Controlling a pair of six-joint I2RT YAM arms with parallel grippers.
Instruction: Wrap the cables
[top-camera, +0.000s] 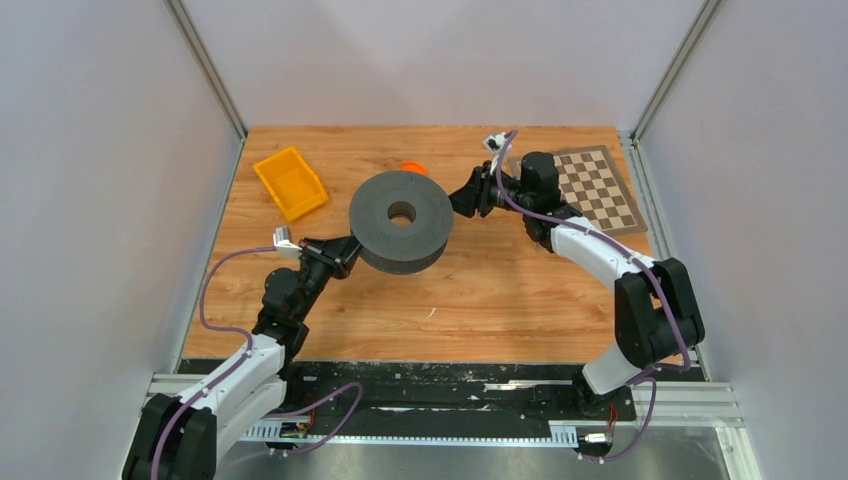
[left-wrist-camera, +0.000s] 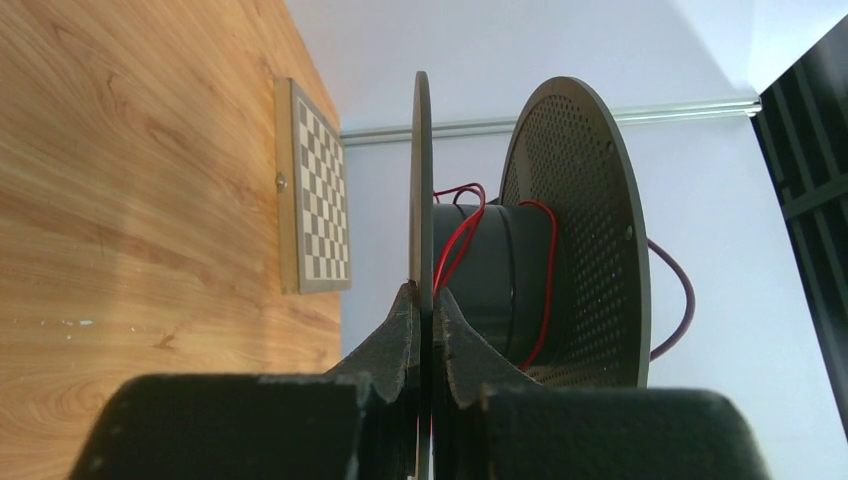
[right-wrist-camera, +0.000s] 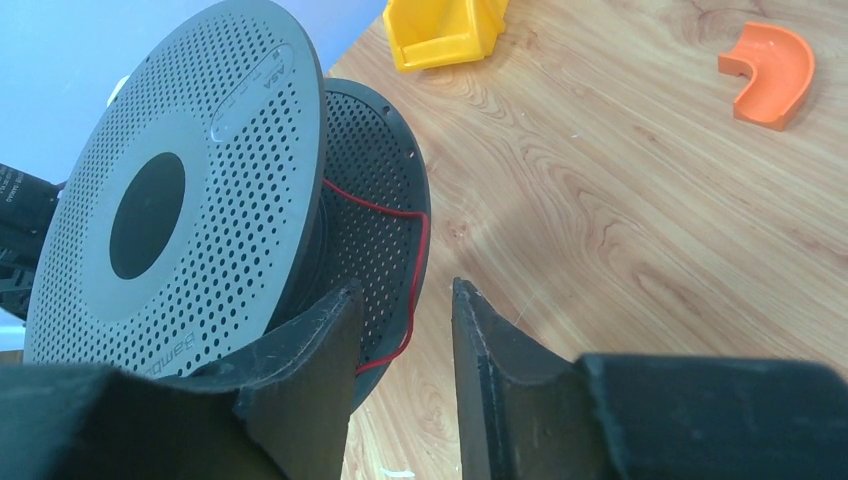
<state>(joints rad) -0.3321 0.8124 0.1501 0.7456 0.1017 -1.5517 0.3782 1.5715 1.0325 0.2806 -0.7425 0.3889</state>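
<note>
A dark grey perforated spool (top-camera: 401, 220) is held up off the table between both arms. My left gripper (top-camera: 345, 256) is shut on the edge of one thin flange (left-wrist-camera: 421, 180), which stands squeezed between the fingertips of this gripper (left-wrist-camera: 423, 295). The cables are a thin red wire (left-wrist-camera: 458, 248) lying in loose turns around the spool's core. In the right wrist view the wire (right-wrist-camera: 420, 262) hangs across the inner face of the far flange. My right gripper (right-wrist-camera: 405, 290) is open at the spool's (right-wrist-camera: 170, 190) rim, with the wire just beside its left finger and both flange and table seen through the gap.
A yellow bin (top-camera: 290, 182) sits at the back left of the wooden table (top-camera: 500, 300). An orange curved piece (right-wrist-camera: 768, 75) lies behind the spool. A checkerboard (top-camera: 595, 187) lies at the back right, under the right arm.
</note>
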